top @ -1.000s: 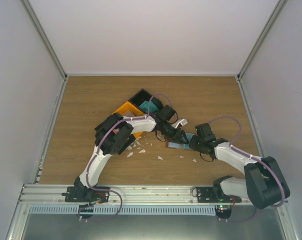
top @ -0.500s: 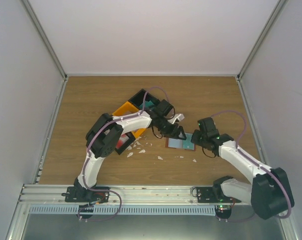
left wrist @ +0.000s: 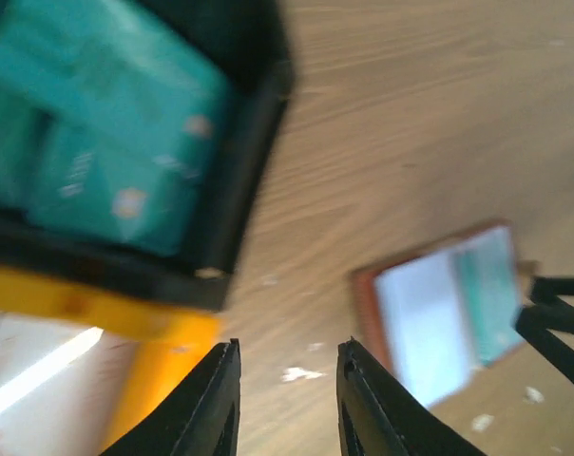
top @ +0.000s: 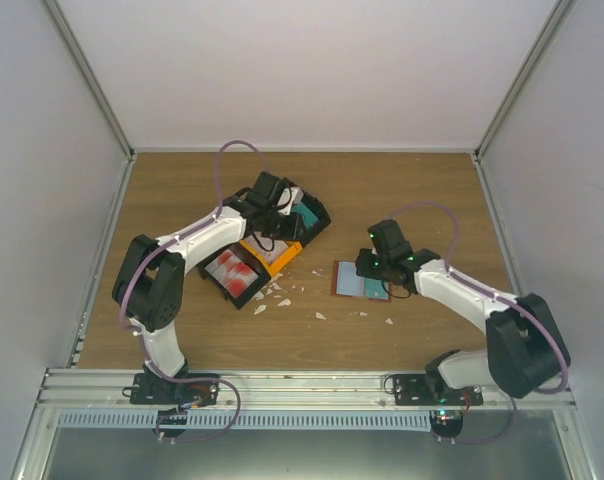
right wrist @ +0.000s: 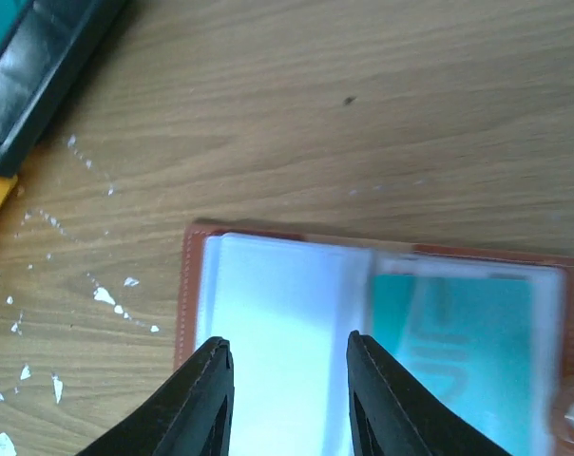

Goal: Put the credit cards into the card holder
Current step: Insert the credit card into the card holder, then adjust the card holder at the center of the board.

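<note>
The card holder (top: 354,282) lies open on the table, brown rim and light blue inside, with a teal card (right wrist: 458,332) in its right pocket. My right gripper (right wrist: 289,347) hovers open just above the holder's left pocket (right wrist: 277,304), nothing between its fingers. More teal credit cards (left wrist: 106,142) lie in a black compartment of the tray. Red-and-white cards (top: 237,272) fill another compartment. My left gripper (left wrist: 287,356) is open and empty over bare wood beside the tray's corner, left of the holder (left wrist: 439,313).
The black-and-orange tray (top: 320,213) sits left of the holder, with something white in its orange compartment (left wrist: 40,375). Small white scraps (top: 282,295) are scattered on the wood between the tray and the holder. The right gripper's fingers (left wrist: 553,318) show at the left wrist view's right edge.
My left arm has swung away from the card holder, back and left to the tray. My right gripper has shifted up and left over the open holder.
</note>
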